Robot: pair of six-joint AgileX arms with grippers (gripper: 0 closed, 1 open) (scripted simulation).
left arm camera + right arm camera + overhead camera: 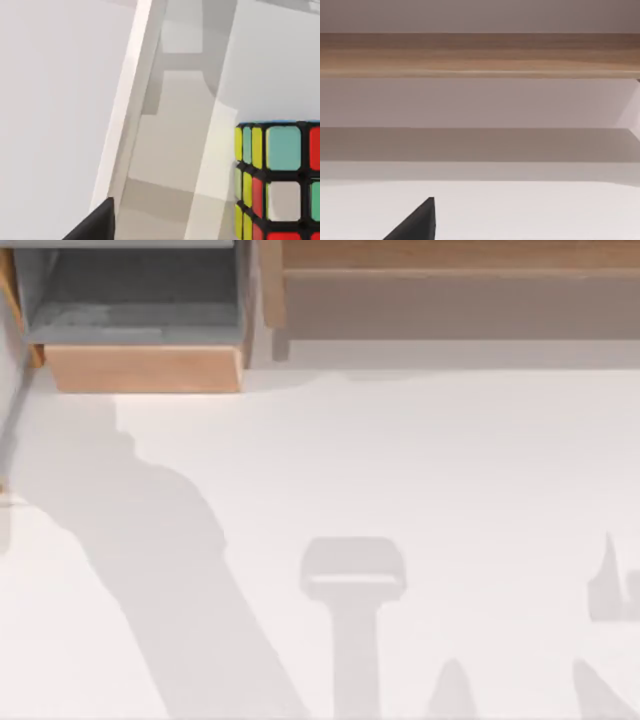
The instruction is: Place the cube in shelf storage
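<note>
The cube (280, 180) appears in the left wrist view, its red, yellow, teal and white tiles set in a black grid, standing on a pale surface. A black tip of my left gripper (97, 222) shows at that view's edge, apart from the cube. The shelf storage (460, 305) runs along the table's far right, a tan plank over a shadowed brownish-grey recess. In the right wrist view the shelf storage (480, 55) spans the whole width, with a black tip of my right gripper (417, 222) in front of it, some way off.
A smaller wooden box (145, 368) with a grey-lined inside stands at the far left of the white table (420, 470). Arm shadows lie across the table's left and near side. Pale upright panels (130, 100) stand beside the cube.
</note>
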